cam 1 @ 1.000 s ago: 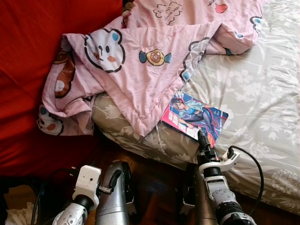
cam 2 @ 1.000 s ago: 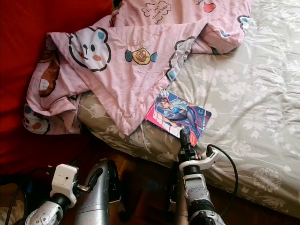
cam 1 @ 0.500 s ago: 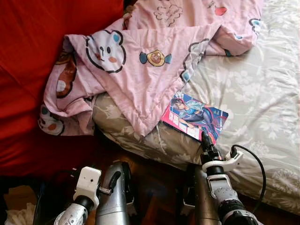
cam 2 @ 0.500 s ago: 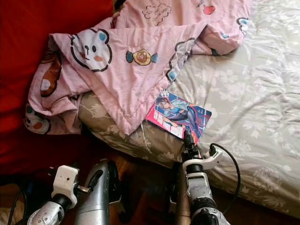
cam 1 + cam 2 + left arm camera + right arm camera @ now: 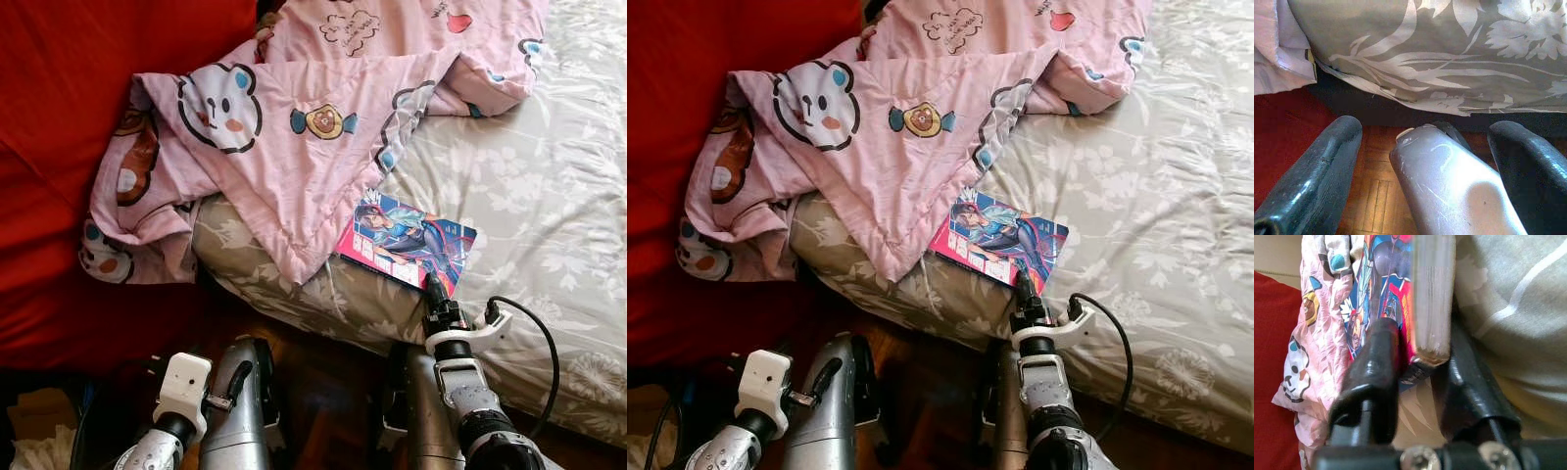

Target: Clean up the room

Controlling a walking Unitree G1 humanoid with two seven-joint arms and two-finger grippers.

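The right gripper (image 5: pixel 432 290) reaches forward over the near edge of the bed, and its two black fingers (image 5: pixel 1374 377) straddle the near corner of a comic book (image 5: pixel 407 242). In the right wrist view one finger lies across the colourful cover and the other sits on the far side of the page edges, so the jaws stand narrow around that corner. Whether they already press on it firmly I cannot say for sure, but it looks like a grip being taken.

The comic book lies flat on the grey floral bedsheet (image 5: pixel 529 206) near the mattress edge, its far corner just tucked under the hem of a pink cartoon blanket (image 5: pixel 294 147). That blanket is rumpled, spread across the head of the bed and spilling down over the side against a red cloth (image 5: pixel 59 147) that covers the wall side.

The left gripper (image 5: pixel 1425 161) hangs idle low down, fingers spread wide with nothing between them, above the wooden floor (image 5: pixel 1376 205) beside the robot's own silver limb.

As for the tidying, I judge it barely begun: the book is not lifted, and the blanket lies unfolded in a heap. Picking up the book looks like the step in hand; putting it away and straightening the bedding remain. No box, basket or shelf is visible to receive anything.
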